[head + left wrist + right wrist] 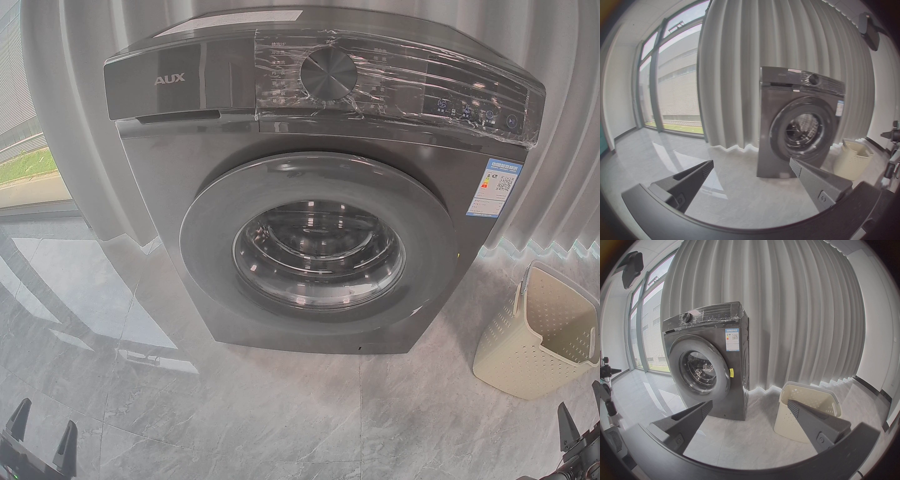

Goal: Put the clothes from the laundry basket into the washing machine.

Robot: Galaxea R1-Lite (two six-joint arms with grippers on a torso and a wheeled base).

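Head view reference: the washer (187, 169) stood at 12 o'clock on the floor (250, 406), with its round door (319, 250) shut flat against the front panel. The basket (537, 337) stood on the floor at 4 o'clock from the door, just beside the washer's lower corner and apart from it.

The left gripper (45, 415) hung low at 7 o'clock, well apart from both units. Its fingers were spread wide with nothing between them, as the left wrist view confirmed (750, 162). From this gripper the basket (853, 156) lay at 2 o'clock, beyond the washer.

The right gripper (580, 400) hung at 5 o'clock, near the basket's front wall but not touching it. Its fingers were also spread wide and held nothing (749, 402). The basket (806, 399) lay at 12 o'clock from it.

Limits of view: the picture edge cut off the basket's right side and most of both grippers in the head view. One right finger covered part of the basket's front wall in the right wrist view. The basket's bottom could not be made out. Reflections on the door glass obscured the drum interior.
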